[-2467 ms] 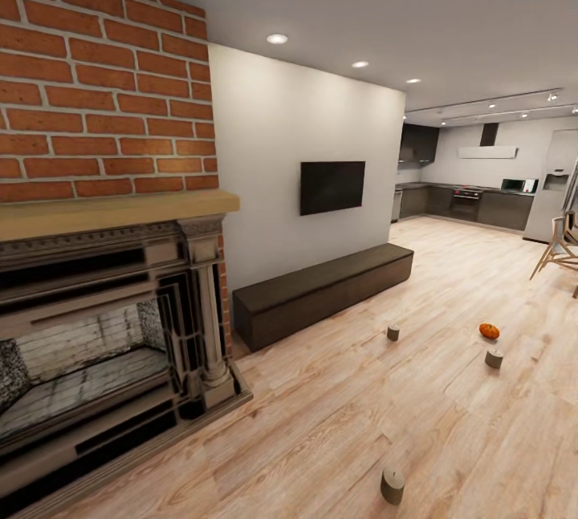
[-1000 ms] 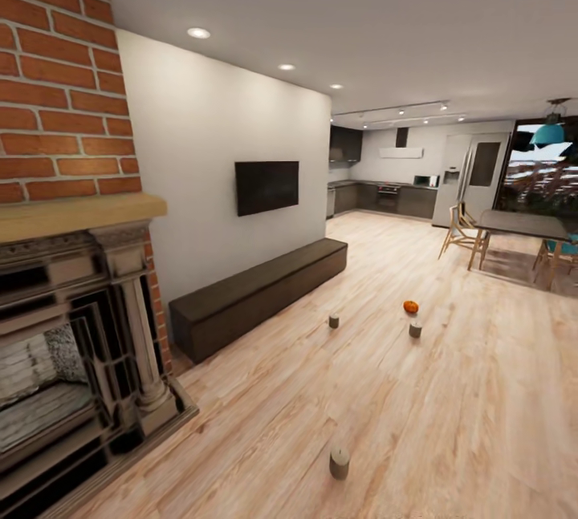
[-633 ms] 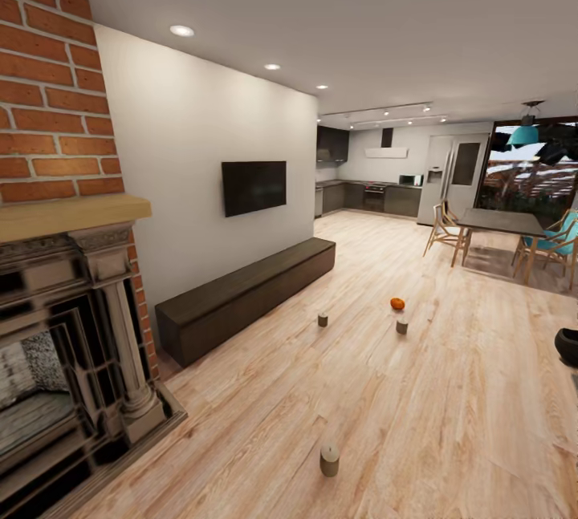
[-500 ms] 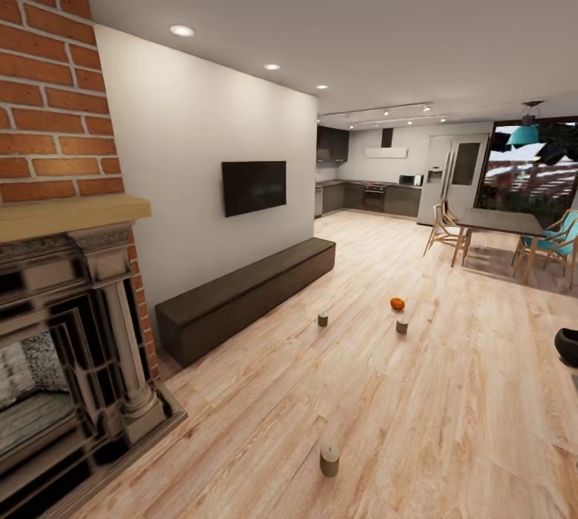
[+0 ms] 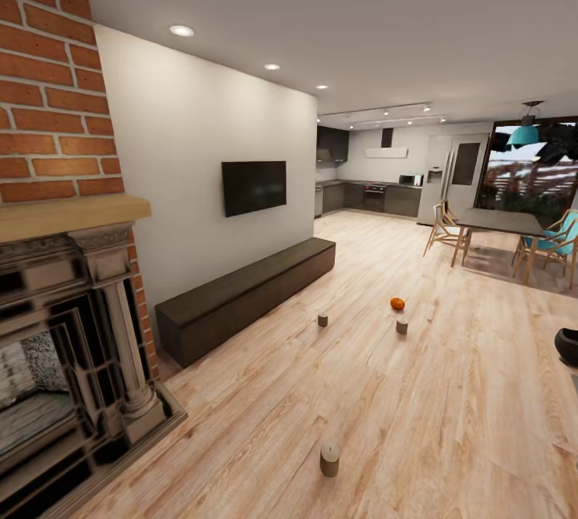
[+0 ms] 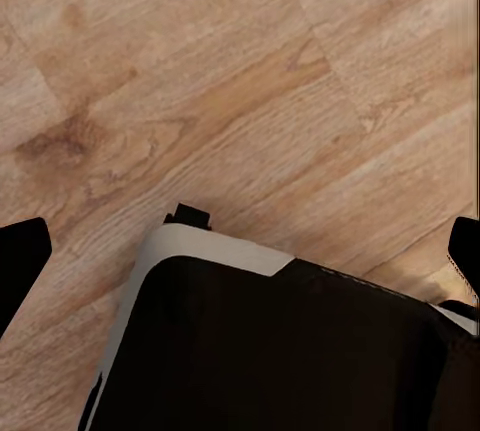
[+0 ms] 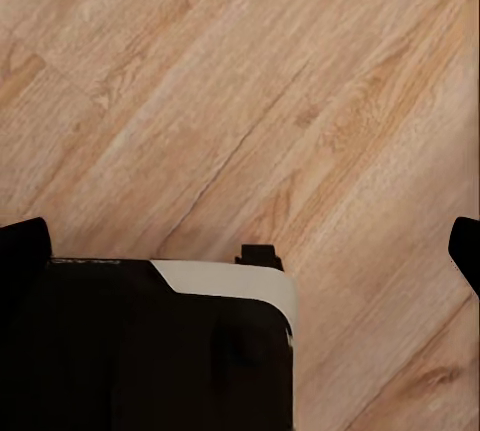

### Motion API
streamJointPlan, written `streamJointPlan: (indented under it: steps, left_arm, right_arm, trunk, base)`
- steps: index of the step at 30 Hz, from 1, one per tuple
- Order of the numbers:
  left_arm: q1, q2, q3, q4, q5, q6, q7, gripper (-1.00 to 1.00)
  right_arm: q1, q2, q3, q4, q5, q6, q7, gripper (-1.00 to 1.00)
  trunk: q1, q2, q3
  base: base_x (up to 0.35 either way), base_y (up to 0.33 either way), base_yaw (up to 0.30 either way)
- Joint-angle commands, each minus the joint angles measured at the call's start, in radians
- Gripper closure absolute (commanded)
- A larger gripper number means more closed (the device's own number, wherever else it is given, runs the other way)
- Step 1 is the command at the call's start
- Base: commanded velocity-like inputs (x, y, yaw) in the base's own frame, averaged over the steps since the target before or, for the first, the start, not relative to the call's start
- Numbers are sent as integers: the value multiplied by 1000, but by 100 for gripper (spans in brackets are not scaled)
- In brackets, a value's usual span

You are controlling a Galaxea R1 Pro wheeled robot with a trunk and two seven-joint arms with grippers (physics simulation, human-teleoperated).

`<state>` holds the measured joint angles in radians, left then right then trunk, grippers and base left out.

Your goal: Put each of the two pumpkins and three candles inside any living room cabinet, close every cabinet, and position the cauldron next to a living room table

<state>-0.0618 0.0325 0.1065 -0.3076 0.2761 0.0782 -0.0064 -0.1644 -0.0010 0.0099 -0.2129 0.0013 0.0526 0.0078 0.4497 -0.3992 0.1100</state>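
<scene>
The long low dark-brown cabinet (image 5: 245, 294) stands shut against the white wall under a TV. On the wood floor in front of it lie three candles: one close to me (image 5: 329, 459), one near the cabinet (image 5: 323, 319) and one further right (image 5: 401, 326). An orange pumpkin (image 5: 397, 303) sits just behind that last candle. The black cauldron (image 5: 568, 345) is cut off by the right edge. The living-room table is out of view. My left gripper (image 6: 240, 251) and right gripper (image 7: 243, 246) hang open over the floor, fingers wide apart with nothing between them.
A stone fireplace (image 5: 72, 342) under a brick wall juts out at the left. A dining table (image 5: 502, 222) with chairs stands far right, and a kitchen lies at the back. My own black and white base (image 6: 280, 351) shows under both wrists.
The head view has swung to the right, so the dining area and the cauldron came into view. In the last half second nothing has moved.
</scene>
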Motion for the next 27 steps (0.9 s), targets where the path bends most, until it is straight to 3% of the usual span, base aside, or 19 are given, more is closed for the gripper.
streamJointPlan:
  steps: [1,9,27]
  left_arm:
    - [-9,0,2,-2,9,8,0,-100]
    - [-64,-2,2,2,10,12,-1,-100]
    - [-76,-24,2,0,10,1,2,-100]
  right_arm:
    - [-8,2,1,-2,0,6,1,-100]
    - [-58,9,-1,-2,-2,0,-8,-100]
    - [-60,10,0,1,0,-2,-4,-100]
  trunk:
    - [0,-1,-1]
    - [0,-1,-1]
    - [0,-1,-15]
  base:
    - [0,0,0]
    - [0,0,0]
    - [0,0,-57]
